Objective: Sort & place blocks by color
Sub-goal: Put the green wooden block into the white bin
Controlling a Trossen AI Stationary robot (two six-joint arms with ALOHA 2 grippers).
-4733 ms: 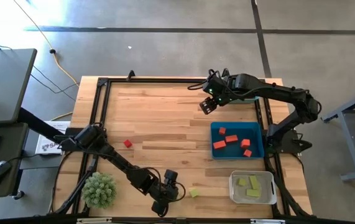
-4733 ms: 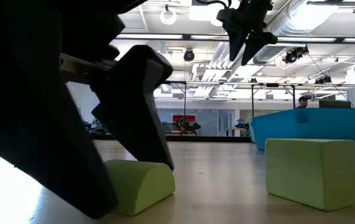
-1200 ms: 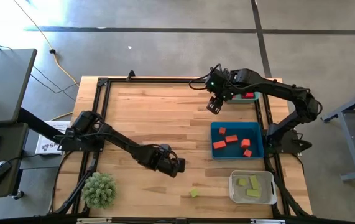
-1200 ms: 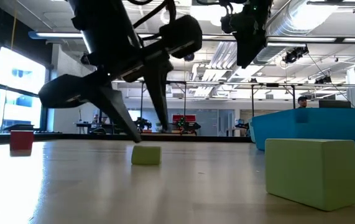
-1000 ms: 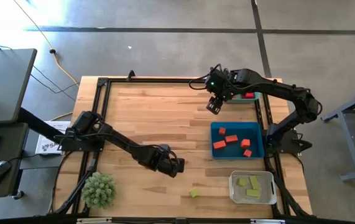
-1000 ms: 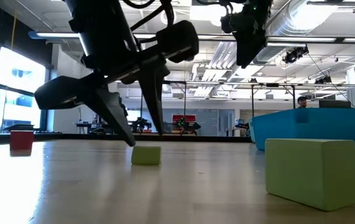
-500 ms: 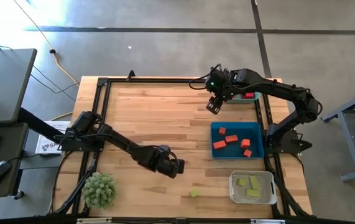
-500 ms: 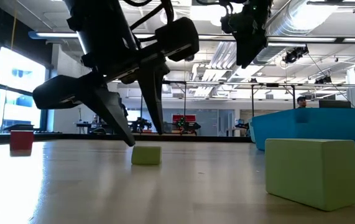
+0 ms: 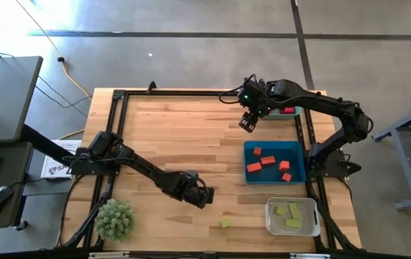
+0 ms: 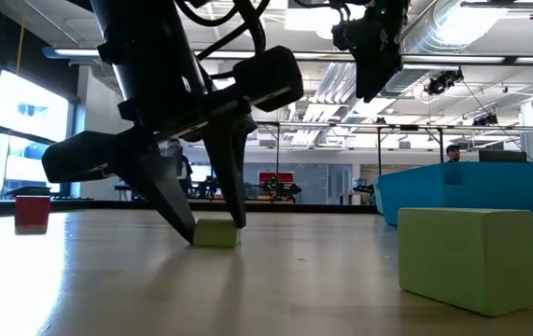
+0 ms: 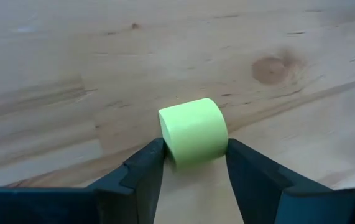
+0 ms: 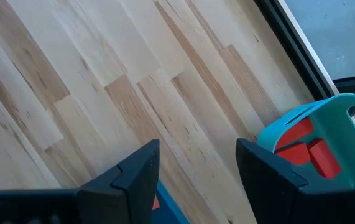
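We see the left end effector [image 11: 193, 163] low over the wooden bench [image 9: 191, 137], its two dark, matte fingers [image 11: 145, 168] set on either side of a yellow-green block [image 11: 193, 130]. That block has a rounded, half-cylinder top and a smooth, dull surface; the fingers stand at its flanks and seem to touch it, though we cannot tell whether they press. In the low view the same left end effector [image 10: 212, 227] has its fingertips down at the bench surface with the block [image 10: 216, 232] between them. From above, this end effector [image 9: 204, 197] sits near the middle of the front half of the bench.

The right end effector [image 9: 245, 123] hangs in the air above the far right part of the bench, fingers spread apart and holding nothing; its wrist view shows plain pale planks with long straight grain between the fingers [image 12: 137, 171].

Just beyond it a teal bin [image 12: 326, 130] with a curved rim holds red blocks [image 12: 314, 152]. A blue rectangular bin [image 9: 300, 164] at the right edge holds orange-red blocks [image 9: 266, 161], and a clear tray [image 9: 270, 219] nearer the front holds flat yellow-green blocks [image 9: 292, 211]. One more yellow-green block [image 9: 224, 223] lies loose on the bench, near the left end effector and the clear tray. A small red cube [image 10: 32, 210] stands well off on the left side. A spiky green plant ball [image 9: 114, 220] rests at the front left corner.
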